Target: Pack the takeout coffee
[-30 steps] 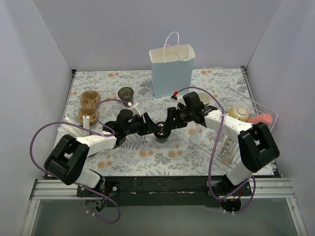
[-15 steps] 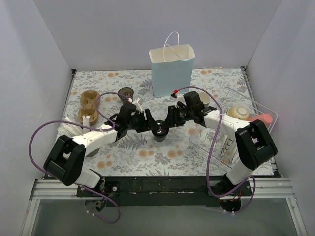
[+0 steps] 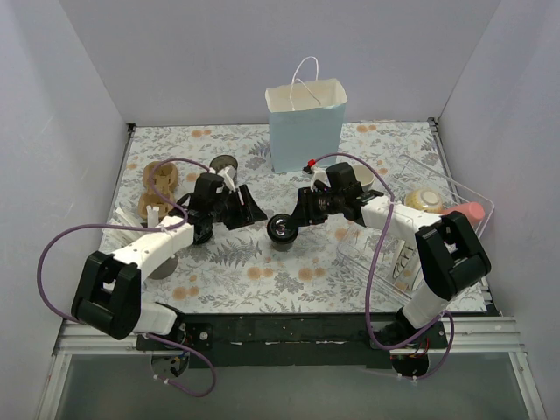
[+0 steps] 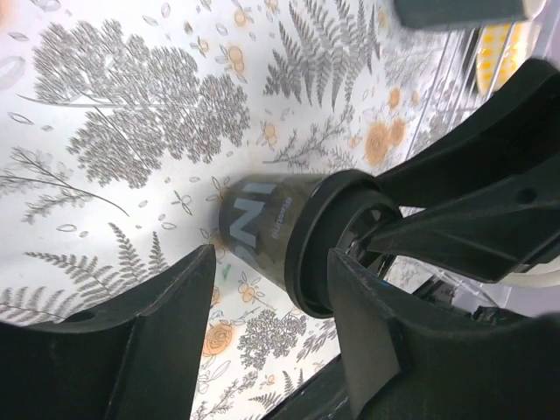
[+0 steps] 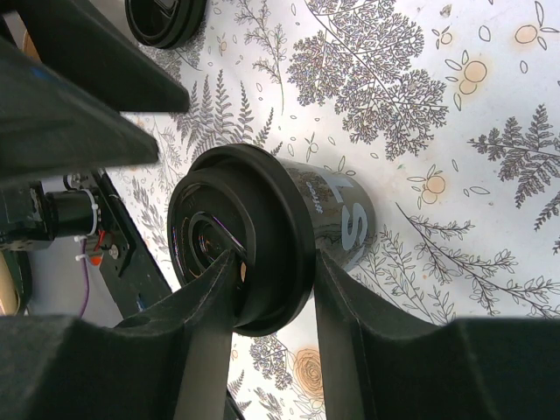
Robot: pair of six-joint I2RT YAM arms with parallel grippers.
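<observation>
A: Where is the takeout cup?
B: Your left gripper (image 3: 254, 210) is open, its jaws clear of the cup. Just right of it, mid-counter (image 3: 227, 271), the small dark brown paper cup with a round black plastic lid (image 3: 282, 230) sits tilted. Your right gripper (image 3: 295, 219) is clamped on the lid's rim. A light-blue paper bag (image 3: 306, 127) stands behind, well apart.

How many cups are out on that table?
3 visible: the takeout coffee in the middle, held in the right gripper, a grey cup at the back left, and a white cup just behind the right gripper. The arms may hide others.
</observation>
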